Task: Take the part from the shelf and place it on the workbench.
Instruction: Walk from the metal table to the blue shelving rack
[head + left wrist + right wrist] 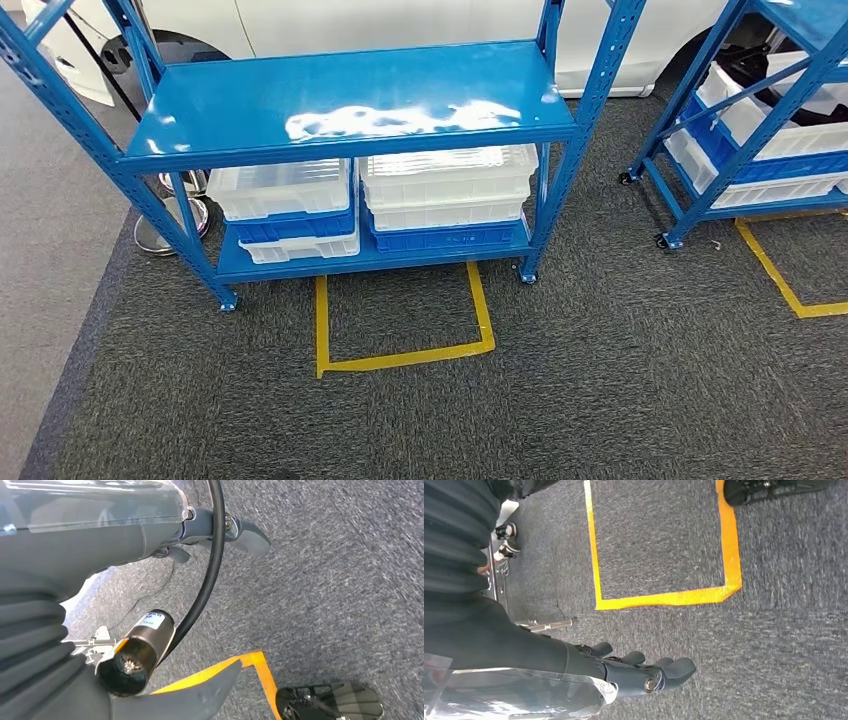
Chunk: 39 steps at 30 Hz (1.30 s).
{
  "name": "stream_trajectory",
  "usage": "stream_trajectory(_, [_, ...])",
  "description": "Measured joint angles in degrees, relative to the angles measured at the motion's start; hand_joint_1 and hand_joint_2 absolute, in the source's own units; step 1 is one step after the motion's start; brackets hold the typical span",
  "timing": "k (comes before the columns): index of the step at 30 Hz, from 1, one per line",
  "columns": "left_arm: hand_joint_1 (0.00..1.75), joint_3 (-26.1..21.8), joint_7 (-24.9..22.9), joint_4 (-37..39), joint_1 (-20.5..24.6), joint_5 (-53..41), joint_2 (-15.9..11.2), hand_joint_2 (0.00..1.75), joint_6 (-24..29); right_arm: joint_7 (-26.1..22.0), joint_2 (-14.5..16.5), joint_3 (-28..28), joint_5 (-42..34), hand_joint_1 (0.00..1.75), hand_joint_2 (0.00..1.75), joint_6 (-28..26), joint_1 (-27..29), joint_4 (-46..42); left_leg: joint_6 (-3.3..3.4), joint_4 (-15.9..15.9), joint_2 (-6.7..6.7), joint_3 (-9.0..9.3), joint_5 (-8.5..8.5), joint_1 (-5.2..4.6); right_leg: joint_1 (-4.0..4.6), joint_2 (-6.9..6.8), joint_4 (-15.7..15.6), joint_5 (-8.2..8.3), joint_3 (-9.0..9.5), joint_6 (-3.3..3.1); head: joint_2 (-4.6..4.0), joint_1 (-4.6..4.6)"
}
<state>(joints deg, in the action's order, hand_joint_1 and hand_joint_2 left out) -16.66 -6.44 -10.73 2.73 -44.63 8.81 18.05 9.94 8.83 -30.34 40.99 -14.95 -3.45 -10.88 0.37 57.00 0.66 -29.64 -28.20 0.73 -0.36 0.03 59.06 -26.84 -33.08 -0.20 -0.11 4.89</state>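
The blue shelf (350, 105) stands on grey carpet (600, 400), its top board bare and glossy. White and blue bins (445, 195) are stacked on the lower board, likely where the part lies, though I cannot make it out. Yellow tape (400, 355) marks a square before the shelf, probably a standing spot. Both arms hang toward the floor: the right hand (644, 672) holds nothing, its fingers loosely extended; the left hand (220, 535) grips nothing I can see, its spread unclear.

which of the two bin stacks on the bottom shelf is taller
Neither, the two stacks are about equally tall: the top white bin of each reaches almost up to the blue shelf board above.
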Motion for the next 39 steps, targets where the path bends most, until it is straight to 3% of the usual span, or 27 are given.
stream_trajectory(6, [0.0,-0.3,-0.1,0.0,0.0,0.1,0.0,1.75,0.0,-2.0,0.0,0.2,1.3,0.0,1.75,0.6,0.0,0.0,-0.43,0.0,0.0,0.07,-0.06,0.0,0.03,0.0,0.0,-0.02,0.02,-0.04,0.0,0.01])
stream_trajectory(9, [0.0,-0.5,-0.1,0.0,0.0,0.1,0.0,1.75,0.0,-1.9,0.0,0.4,1.9,0.0,1.75,0.9,0.0,0.0,0.27,0.2,-0.03,-0.03,-0.11,-0.25,-0.34,-0.11,-0.4,0.27,0.2,0.35,0.0,0.0])
stream_trajectory(11, [0.0,-0.5,-0.1,0.0,0.0,0.0,0.0,1.75,0.0,-1.9,0.0,0.6,2.0,0.0,1.75,0.9,0.0,0.0,0.81,-1.4,-0.07,0.84,0.72,0.08,-0.17,-0.25,-0.7,0.25,0.53,0.76,0.0,0.03])
stream_trajectory(13, [0.0,-0.6,-0.1,0.0,0.1,-0.1,0.1,1.75,0.0,-1.9,0.0,0.6,2.1,0.0,1.75,0.9,0.0,0.0,1.11,-3.2,-0.16,1.87,1.76,0.6,-0.06,-0.24,2.1,-1.75,-0.51,1.17,0.0,0.09])
stream_trajectory(16, [0.0,-0.8,0.0,0.0,0.1,-0.1,0.1,1.75,0.0,-1.7,-0.1,0.7,2.1,0.0,1.75,0.9,0.1,0.0,1.12,-3.5,-0.63,1.88,1.99,0.78,-0.75,-0.12,11.7,-6.14,-5.02,1.93,0.0,0.11])
stream_trajectory(17, [0.0,-0.9,-0.1,0.0,0.0,-0.1,0.1,1.75,0.0,-1.7,-0.1,0.7,2.1,0.0,1.75,0.9,0.1,0.0,0.99,-3.3,-0.96,1.87,1.88,0.88,-1.07,-0.12,12.9,-6.04,-5.61,2.22,0.0,0.11])
stream_trajectory(18, [0.0,-0.9,-0.1,0.0,0.0,-0.1,0.1,1.75,0.0,-1.7,-0.1,0.7,2.1,0.0,1.75,1.0,0.1,0.0,0.72,-3.0,-1.39,1.86,1.69,1.07,-1.4,-0.09,11.8,-4.79,-5.07,2.51,0.0,0.1])
stream_trajectory(20, [0.0,-0.9,-0.1,0.0,0.0,-0.1,0.1,1.75,0.0,-1.6,-0.1,0.7,2.1,0.0,1.75,1.0,0.2,0.0,-0.24,-2.1,-2.36,1.68,1.03,1.57,-2.07,0.75,5.2,-1.33,-1.7,3.13,0.0,0.13])
stream_trajectory(21, [0.0,-0.9,-0.1,0.0,0.1,-0.1,0.1,1.75,0.0,-1.6,-0.1,0.7,2.1,0.0,1.75,1.0,0.2,0.0,-0.85,-1.4,-2.77,1.45,0.61,1.66,-2.13,1.43,2.2,-0.36,-0.19,3.14,0.0,0.21])
stream_trajectory(23, [0.0,-1.0,-0.1,0.0,0.2,-0.1,0.1,1.75,0.0,-1.6,-0.1,0.7,2.1,0.0,1.75,1.1,0.2,0.0,-1.78,-0.7,-3.3,0.93,0.11,1.61,-2.01,2.19,0.1,-0.51,0.81,2.48,0.0,0.27])
stream_trajectory(25, [0.0,-1.0,-0.1,0.0,0.2,-0.1,0.1,1.75,0.0,-1.6,-0.1,0.7,2.1,0.0,1.75,1.2,0.0,0.1,-2.41,-0.8,-3.69,0.8,0.08,1.74,-1.75,1.49,0.4,-0.62,0.59,1.29,0.0,0.25])
stream_trajectory(27, [0.0,-1.0,-0.1,0.0,0.1,-0.1,0.1,1.75,0.0,-1.5,-0.2,0.7,2.1,0.0,1.75,1.2,0.0,0.0,-2.74,0.8,-2.94,0.18,-1.02,1.94,-1.6,0.67,0.4,-0.61,0.58,0.22,0.0,0.21])
stream_trajectory(28, [0.0,-1.0,-0.1,0.0,0.2,-0.1,0.1,1.75,0.0,-1.5,-0.2,0.7,2.1,0.0,1.75,1.2,0.1,0.0,-2.73,3.4,-2.31,-1.0,-2.55,1.92,-1.52,0.18,0.3,-0.59,0.58,-0.23,0.0,0.17])
stream_trajectory(30, [0.0,-1.0,-0.1,0.0,0.3,-0.1,0.1,1.75,0.0,-1.5,-0.2,0.7,2.1,0.0,1.75,1.2,0.2,0.1,-2.54,11.5,-1.43,-4.92,-6.47,1.66,-1.07,-0.85,0.3,-0.72,0.54,-0.8,0.0,0.13])
stream_trajectory(31, [0.0,-1.0,-0.1,0.0,0.2,-0.1,0.1,1.75,0.0,-1.5,-0.2,0.7,2.1,0.0,1.75,1.2,0.2,0.1,-2.39,15.2,-1.38,-6.81,-7.76,1.5,-0.78,-1.38,0.3,-0.8,0.56,-0.96,0.0,0.13])
stream_trajectory(32, [0.0,-1.0,-0.1,0.0,0.2,-0.1,0.1,1.75,0.0,-1.5,-0.2,0.7,2.1,0.0,1.75,1.2,0.2,0.1,-2.15,17.1,-1.36,-7.86,-7.92,1.32,-0.5,-1.88,0.3,-0.89,0.63,-1.11,0.0,0.13])
stream_trajectory(33, [0.0,-1.0,-0.1,0.0,0.1,-0.1,0.1,1.75,0.0,-1.5,-0.2,0.7,2.1,0.0,1.75,1.2,0.2,0.1,-1.78,16.9,-1.3,-7.87,-6.95,1.1,-0.24,-2.34,0.3,-0.98,0.76,-1.23,0.0,0.13])
stream_trajectory(34, [0.0,-1.0,-0.1,0.0,0.0,-0.1,0.1,1.75,0.0,-1.5,-0.2,0.7,2.1,0.0,1.75,1.2,0.2,0.1,-1.23,14.3,-1.05,-6.75,-4.98,0.79,-0.01,-2.8,0.3,-1.08,0.95,-1.33,0.0,0.13])
stream_trajectory(36, [0.0,-1.1,-0.1,0.0,0.0,-0.1,0.0,1.75,0.0,-1.5,-0.1,0.7,2.1,0.0,1.75,1.2,0.1,0.0,0.14,6.6,0.23,-3.22,-1.1,-0.08,0.41,-3.57,0.4,-1.32,1.28,-1.31,0.0,0.16])
stream_trajectory(38, [0.0,-1.2,-0.1,0.0,0.1,-0.1,0.0,1.75,0.0,-1.7,0.0,0.7,2.1,0.0,1.75,1.2,0.1,0.1,0.84,2.0,1.33,-1.36,0.36,-0.78,0.63,-4.17,0.4,-1.44,1.26,-0.97,0.0,0.2])
stream_trajectory(39, [0.0,-1.3,-0.1,0.0,0.1,-0.1,0.0,1.75,0.0,-1.8,0.0,0.7,2.1,0.0,1.75,1.3,0.0,0.1,0.61,1.5,1.42,-1.26,0.35,-0.86,0.76,-4.36,0.5,-1.51,1.15,-0.94,0.0,0.21])
